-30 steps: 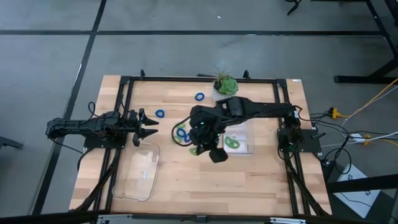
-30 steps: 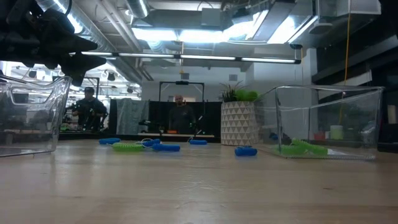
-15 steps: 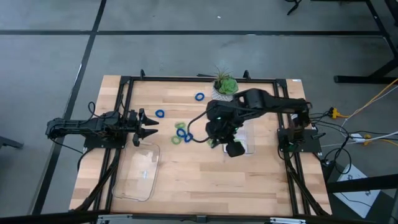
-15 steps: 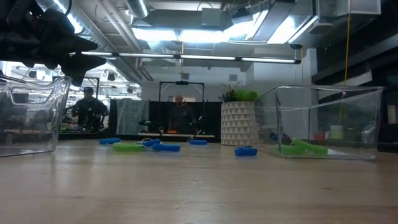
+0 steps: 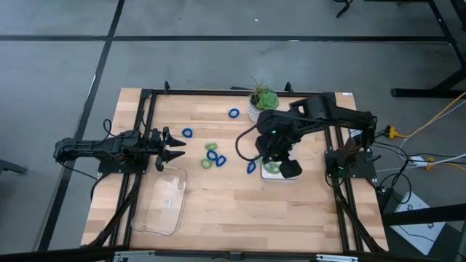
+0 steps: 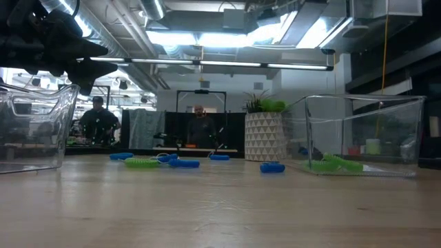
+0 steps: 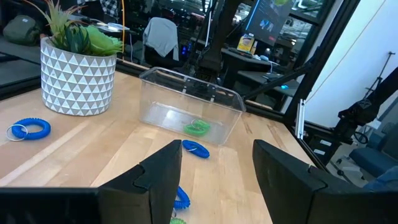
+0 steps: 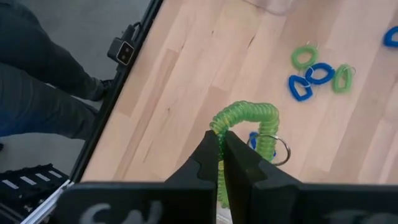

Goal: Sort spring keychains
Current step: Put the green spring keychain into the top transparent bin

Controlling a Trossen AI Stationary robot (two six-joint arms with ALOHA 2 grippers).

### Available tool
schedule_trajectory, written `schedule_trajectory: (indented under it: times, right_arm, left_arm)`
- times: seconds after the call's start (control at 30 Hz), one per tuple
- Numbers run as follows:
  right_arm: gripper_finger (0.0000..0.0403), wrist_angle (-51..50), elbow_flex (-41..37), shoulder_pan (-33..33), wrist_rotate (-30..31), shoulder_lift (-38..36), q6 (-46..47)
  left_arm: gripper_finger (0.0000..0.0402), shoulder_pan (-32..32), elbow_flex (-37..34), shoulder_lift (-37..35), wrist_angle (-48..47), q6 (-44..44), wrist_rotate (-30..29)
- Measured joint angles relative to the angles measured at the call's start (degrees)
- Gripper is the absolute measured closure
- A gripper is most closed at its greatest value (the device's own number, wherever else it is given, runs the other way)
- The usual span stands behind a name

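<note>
One green keychain (image 8: 249, 121) hung pinched in the right end effector (image 8: 221, 155) above the right tray (image 7: 189, 106), which already held one green. Several blue and green keychains (image 5: 212, 156) remained mid-surface. Left end effector (image 5: 169, 145) waited wide open over the left edge.

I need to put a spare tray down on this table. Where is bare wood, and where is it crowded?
Bare: the near strip between the left clear tray and the table edge below the right tray. Crowded: mid-table, loose spring keychains by the potted plant, where the right gripper holds a green one.
</note>
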Motion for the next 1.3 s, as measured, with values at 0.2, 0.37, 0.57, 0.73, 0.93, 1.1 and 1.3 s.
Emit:
schedule_trajectory:
  times: [0.2,0.37,0.57,0.73,0.93,1.1,1.3]
  right_arm:
    - [0.0393,3.4,-12.6,-1.2,0.0,-6.8,0.9]
    - [0.0393,13.4,-28.8,-2.4,-0.2,-15.6,3.3]
    - [0.0393,21.9,-45.2,-5.2,0.0,-23.3,7.8]
    - [0.0393,26.4,-55.6,-7.4,1.2,-26.5,10.0]
    - [0.0384,34.2,-65.8,-9.3,1.5,-27.1,11.2]
    - [0.0368,36.4,-71.1,-9.5,1.5,-26.8,13.1]
    - [0.035,38.8,-73.6,-9.5,1.5,-26.8,13.0]
  left_arm:
    - [0.0207,0.0,0.0,0.0,0.0,0.0,0.0]
    - [0.0208,0.0,0.0,0.0,0.0,0.0,0.0]
    - [0.0208,0.0,0.0,0.0,0.0,0.0,0.0]
    - [0.0207,0.0,0.0,0.0,0.0,0.0,0.0]
    - [0.0208,0.0,0.0,0.0,0.0,0.0,0.0]
    - [0.0208,0.0,0.0,0.0,0.0,0.0,0.0]
    - [0.0207,0.0,0.0,0.0,0.0,0.0,0.0]
